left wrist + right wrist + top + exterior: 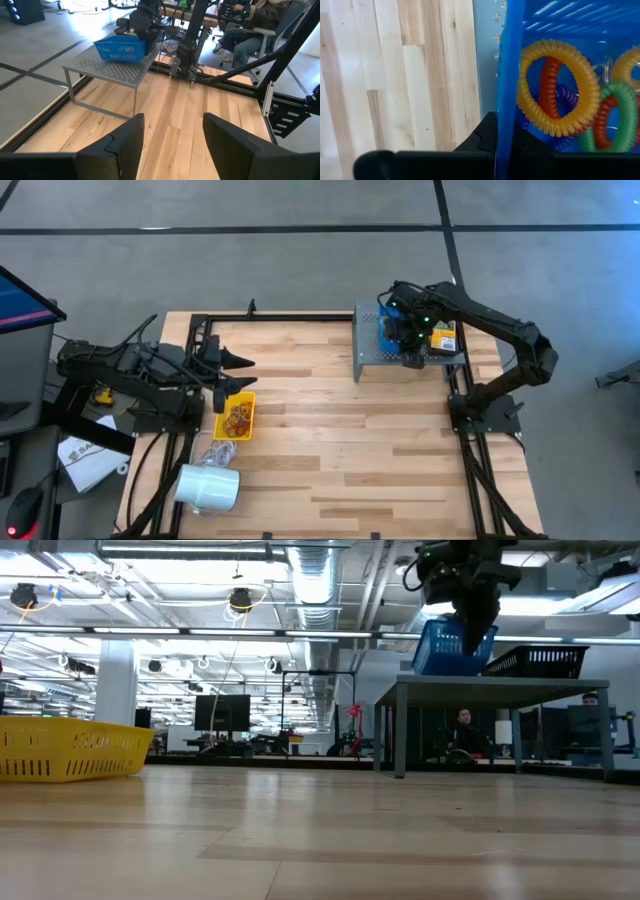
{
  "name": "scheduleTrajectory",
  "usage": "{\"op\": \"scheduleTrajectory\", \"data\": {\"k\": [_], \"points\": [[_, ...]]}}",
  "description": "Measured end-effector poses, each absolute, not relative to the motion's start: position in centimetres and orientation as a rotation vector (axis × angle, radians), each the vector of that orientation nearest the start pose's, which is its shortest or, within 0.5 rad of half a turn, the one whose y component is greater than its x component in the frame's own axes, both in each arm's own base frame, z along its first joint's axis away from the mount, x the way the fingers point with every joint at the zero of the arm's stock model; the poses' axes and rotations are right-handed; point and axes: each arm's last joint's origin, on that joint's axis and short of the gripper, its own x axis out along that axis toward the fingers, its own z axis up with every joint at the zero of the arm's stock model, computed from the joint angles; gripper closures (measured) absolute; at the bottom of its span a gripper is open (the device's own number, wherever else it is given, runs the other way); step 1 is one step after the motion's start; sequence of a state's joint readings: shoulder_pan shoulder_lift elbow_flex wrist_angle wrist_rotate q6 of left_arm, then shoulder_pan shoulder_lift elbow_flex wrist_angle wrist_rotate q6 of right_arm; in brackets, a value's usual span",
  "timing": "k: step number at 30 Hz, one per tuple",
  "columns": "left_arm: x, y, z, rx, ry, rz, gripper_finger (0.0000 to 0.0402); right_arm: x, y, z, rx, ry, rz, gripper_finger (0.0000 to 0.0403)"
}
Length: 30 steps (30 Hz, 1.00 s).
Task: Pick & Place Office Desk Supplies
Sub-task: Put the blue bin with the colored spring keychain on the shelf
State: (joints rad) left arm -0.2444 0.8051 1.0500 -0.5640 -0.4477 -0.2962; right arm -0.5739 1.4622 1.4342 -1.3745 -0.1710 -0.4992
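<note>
**Right gripper pinching the blue basket's wall**

Right gripper (412, 358) is closed on one wall of the single blue basket (506, 75) on the grey perforated shelf (372, 352). Inside lie coiled bands: one yellow (559, 85), two orange, one purple, one green, plus another yellow at the edge. Left gripper (240, 372) hangs partly open above one yellow basket (238, 416) of rubber bands. One white cylinder (208, 487) lies nearby.
</note>
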Motion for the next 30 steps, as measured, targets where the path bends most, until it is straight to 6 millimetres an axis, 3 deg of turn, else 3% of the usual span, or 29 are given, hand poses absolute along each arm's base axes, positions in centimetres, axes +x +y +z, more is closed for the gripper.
{"op": "scheduleTrajectory", "data": {"k": [7,18,30], "points": [[14.8,-2.4,38.2,-0.185,0.268,0.244,0.0204,22.4,-13.9,31.5,0.073,1.386,0.015,0.0403],[14.8,-2.4,38.2,-0.185,0.268,0.244,0.0204,21.3,-14.9,31.4,0.129,1.420,-0.040,0.0403],[14.8,-2.4,38.2,-0.184,0.268,0.244,0.0204,20.9,-14.6,31.4,0.176,1.468,-0.036,0.0403]]}}
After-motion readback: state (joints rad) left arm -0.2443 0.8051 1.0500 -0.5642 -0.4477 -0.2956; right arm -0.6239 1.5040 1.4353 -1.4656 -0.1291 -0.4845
